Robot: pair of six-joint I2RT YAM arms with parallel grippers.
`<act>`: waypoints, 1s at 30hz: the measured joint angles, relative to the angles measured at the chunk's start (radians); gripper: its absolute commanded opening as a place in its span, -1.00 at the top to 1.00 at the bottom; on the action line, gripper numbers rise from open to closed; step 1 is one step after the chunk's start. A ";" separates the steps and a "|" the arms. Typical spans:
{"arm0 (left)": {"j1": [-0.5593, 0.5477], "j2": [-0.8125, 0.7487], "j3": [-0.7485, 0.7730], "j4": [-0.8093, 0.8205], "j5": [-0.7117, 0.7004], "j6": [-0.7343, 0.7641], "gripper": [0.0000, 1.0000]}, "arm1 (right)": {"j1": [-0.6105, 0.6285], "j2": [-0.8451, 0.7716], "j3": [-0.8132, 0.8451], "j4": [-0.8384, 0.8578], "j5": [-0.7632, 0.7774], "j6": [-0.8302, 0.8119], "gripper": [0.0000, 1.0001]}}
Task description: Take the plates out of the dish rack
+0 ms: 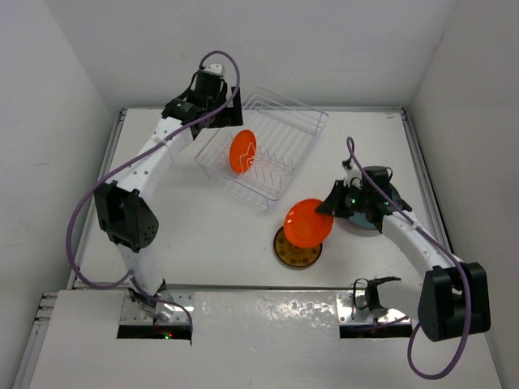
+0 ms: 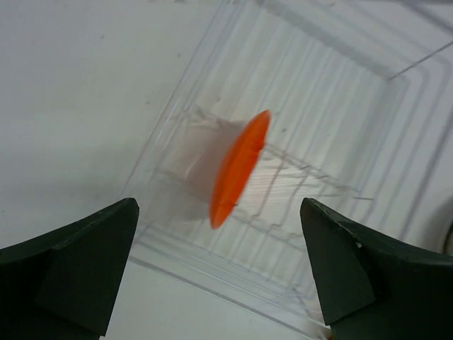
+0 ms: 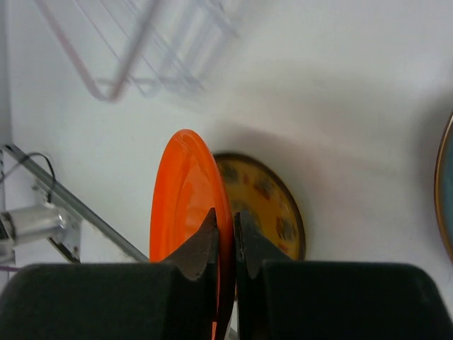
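Observation:
The clear wire dish rack (image 1: 302, 131) sits at the back middle of the table and holds one small orange plate (image 1: 242, 151) on edge; the same plate (image 2: 241, 166) and rack (image 2: 333, 92) show in the left wrist view. My left gripper (image 1: 231, 117) hovers above the rack's left end, open and empty (image 2: 219, 273). My right gripper (image 1: 326, 209) is shut on the rim of a second small orange plate (image 1: 307, 222) and holds it tilted above the yellow-brown patterned plate (image 1: 297, 254) on the table. In the right wrist view the fingers (image 3: 226, 234) pinch that orange plate (image 3: 180, 198) in front of the patterned plate (image 3: 272, 205).
A dark plate (image 1: 363, 217) lies under the right wrist, mostly hidden by the arm; its rim (image 3: 446, 184) shows at the right edge of the right wrist view. A corner of the rack (image 3: 134, 49) is at the top left there. White walls enclose the table.

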 measured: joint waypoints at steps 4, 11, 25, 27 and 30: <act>0.023 0.087 -0.011 -0.013 -0.035 0.055 -0.61 | 0.002 0.007 -0.113 -0.009 0.000 -0.029 0.69; 0.023 0.177 -0.018 -0.005 -0.024 0.112 -0.37 | 0.095 0.052 -0.132 0.008 0.023 -0.058 -0.49; 0.023 0.276 -0.026 0.024 0.019 0.142 0.43 | 0.118 -0.054 -0.048 -0.185 0.259 -0.165 -0.98; 0.023 0.285 -0.026 0.035 0.038 0.144 0.75 | 0.118 -0.058 -0.036 -0.197 0.273 -0.166 -0.98; 0.022 0.296 -0.024 0.030 0.042 0.181 1.00 | 0.118 -0.059 -0.008 -0.237 0.299 -0.162 -0.98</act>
